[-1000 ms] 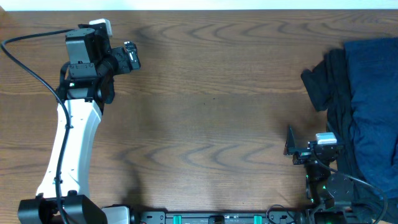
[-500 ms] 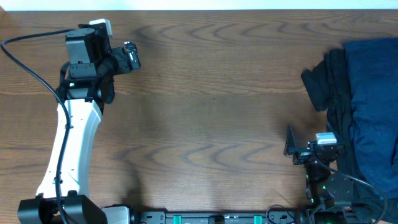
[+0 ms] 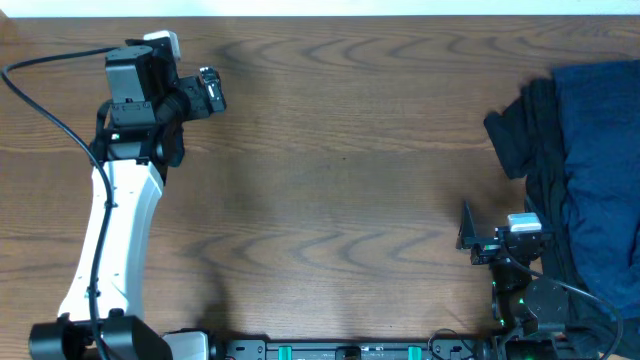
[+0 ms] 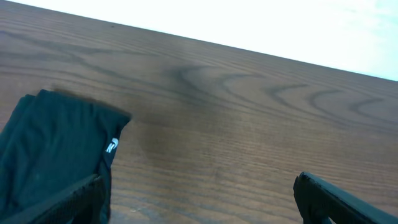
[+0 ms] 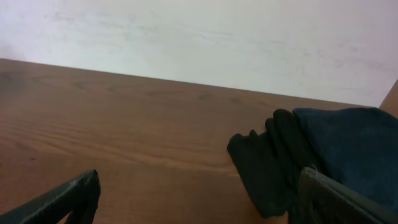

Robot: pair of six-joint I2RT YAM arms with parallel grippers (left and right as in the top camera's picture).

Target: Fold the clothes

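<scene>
Nothing moved; clothes (image 3: pixel 590 170) heaped at table (image 3: pixel 340 200) right edge, wood leftward.

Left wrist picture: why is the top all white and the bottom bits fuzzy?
Left wrist view: beyond the table edge, bright light washes out to white; the left gripper blurs, too near the lens. Right wrist view: right gripper blurs too.

The clothes (image 3: pixel 585 170) lie heaped on the counter (image 3: pixel 340 200), ahead and to the right of the right tool (image 3: pixel 468 238). The left tool (image 3: pixel 212 90) sits well apart, far across the counter.
</scene>
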